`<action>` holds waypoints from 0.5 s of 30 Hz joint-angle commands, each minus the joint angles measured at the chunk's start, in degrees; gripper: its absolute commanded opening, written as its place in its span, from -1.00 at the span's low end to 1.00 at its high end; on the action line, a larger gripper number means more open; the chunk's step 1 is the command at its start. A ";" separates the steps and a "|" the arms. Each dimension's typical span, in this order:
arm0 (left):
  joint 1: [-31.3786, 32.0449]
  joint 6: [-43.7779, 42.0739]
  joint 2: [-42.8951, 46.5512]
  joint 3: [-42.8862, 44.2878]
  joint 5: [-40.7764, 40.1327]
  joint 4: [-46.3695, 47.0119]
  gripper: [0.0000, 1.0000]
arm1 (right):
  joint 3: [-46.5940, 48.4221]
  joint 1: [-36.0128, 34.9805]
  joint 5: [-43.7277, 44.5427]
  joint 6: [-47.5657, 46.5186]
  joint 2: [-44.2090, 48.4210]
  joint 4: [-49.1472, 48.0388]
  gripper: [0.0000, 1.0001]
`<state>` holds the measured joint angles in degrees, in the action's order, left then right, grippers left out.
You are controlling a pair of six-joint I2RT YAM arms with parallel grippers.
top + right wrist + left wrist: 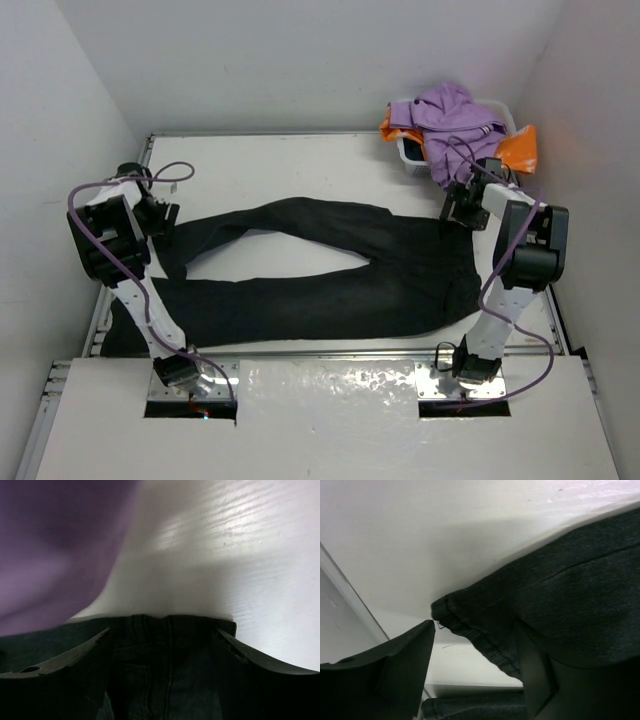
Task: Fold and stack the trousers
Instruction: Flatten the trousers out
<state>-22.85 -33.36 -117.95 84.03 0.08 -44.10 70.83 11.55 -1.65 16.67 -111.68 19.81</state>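
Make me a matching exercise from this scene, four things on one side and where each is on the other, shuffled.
1 long black denim-like trousers
2 purple garment
3 left hand
4 right hand

A at a trouser leg hem
B heaped in the far right corner
C laid out across the white table
D at the trouser waistband

Pairs: 1-C, 2-B, 3-A, 4-D

White-black arms [132, 292], purple cables [69, 203], dark wedge-shaped fingers [405, 672].
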 commanded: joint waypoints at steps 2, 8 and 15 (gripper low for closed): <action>-0.09 -1.53 -1.32 -4.66 -2.10 2.52 -0.11 | -1.03 -0.39 1.12 2.14 -0.82 -1.96 0.45; -0.09 -0.12 -1.41 -1.51 3.61 0.94 -1.00 | -3.57 -0.92 4.54 3.29 -1.89 -0.20 -0.70; 0.00 -0.30 2.28 9.65 -5.78 10.68 -1.00 | -5.97 0.75 9.29 3.64 8.57 -6.27 -1.00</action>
<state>-22.48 -33.12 -117.60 86.70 -0.58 -42.63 64.45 11.25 3.51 19.90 -108.27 16.25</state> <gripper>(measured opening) 0.030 0.023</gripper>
